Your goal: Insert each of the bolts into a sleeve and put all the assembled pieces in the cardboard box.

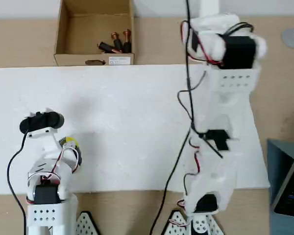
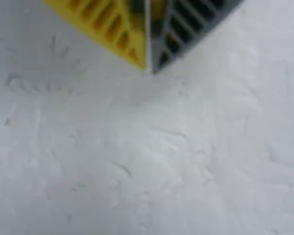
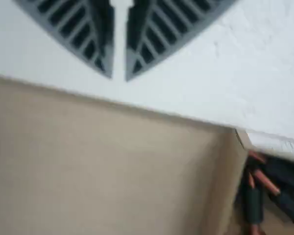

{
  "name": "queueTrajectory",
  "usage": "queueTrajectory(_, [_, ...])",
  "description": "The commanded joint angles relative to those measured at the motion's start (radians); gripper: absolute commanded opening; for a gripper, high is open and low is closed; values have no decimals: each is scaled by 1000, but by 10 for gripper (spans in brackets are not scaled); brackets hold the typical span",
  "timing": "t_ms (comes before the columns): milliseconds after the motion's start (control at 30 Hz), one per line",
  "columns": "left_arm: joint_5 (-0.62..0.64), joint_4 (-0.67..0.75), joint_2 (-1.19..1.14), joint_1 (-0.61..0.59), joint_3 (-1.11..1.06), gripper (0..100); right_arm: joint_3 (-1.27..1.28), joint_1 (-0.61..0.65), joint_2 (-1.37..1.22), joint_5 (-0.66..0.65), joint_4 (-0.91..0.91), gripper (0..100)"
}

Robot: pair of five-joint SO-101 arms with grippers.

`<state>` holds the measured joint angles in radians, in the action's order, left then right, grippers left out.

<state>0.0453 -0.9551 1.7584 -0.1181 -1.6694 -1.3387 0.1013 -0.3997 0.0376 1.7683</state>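
1. Left arm (image 1: 45, 181): base at the near edge of the desk (image 1: 19, 44), folded low over the near-left corner of the white foam sheet (image 1: 122, 122).
2. Left claw (image 2: 148, 68): clenched, one yellow finger and one grey finger pressed tip to tip, nothing between them. It hangs over bare foam.
3. Cardboard box (image 1: 59, 34): sits on the desk at the far side, touching the foam sheet's far edge, open top up.
4. Assembled pieces (image 1: 115, 44): a few dark sleeves with copper-coloured bolt heads, lying together inside the box near its right front corner (exact count not clear).
5. Right arm (image 1: 225, 122): stretched out along the sheet's right side towards the far edge.
6. Right claw (image 3: 118, 76): clenched to a thin slit, holding nothing. Its wrist view places it over the foam's edge, with the pieces in the box farther off.
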Motion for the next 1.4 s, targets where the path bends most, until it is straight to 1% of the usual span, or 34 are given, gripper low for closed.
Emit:
queueTrajectory(0, [2, 14, 8, 3, 6, 5, 239, -30, 240, 3, 20, 9])
queueTrajectory(200, [2, 14, 8, 3, 6, 5, 690, -48, 530, 8, 20, 9])
queueTrajectory(433, [2, 14, 8, 3, 6, 5, 1141, -145, 829, 9, -17, 9])
queueTrajectory(567, [2, 14, 8, 3, 6, 5, 1408, -189, 998, 3, -127, 9])
queueTrajectory(767, [2, 14, 8, 3, 6, 5, 1778, -186, 1211, 2, -350, 9])
queueTrajectory(900, [2, 14, 8, 3, 6, 5, 1995, -147, 1287, 9, -453, 9])
queueTrajectory(1200, [2, 14, 8, 3, 6, 5, 2420, -114, 1540, 9, -684, 9])
queueTrajectory(1367, [2, 14, 8, 3, 6, 5, 2612, -97, 1702, 9, -747, 9])
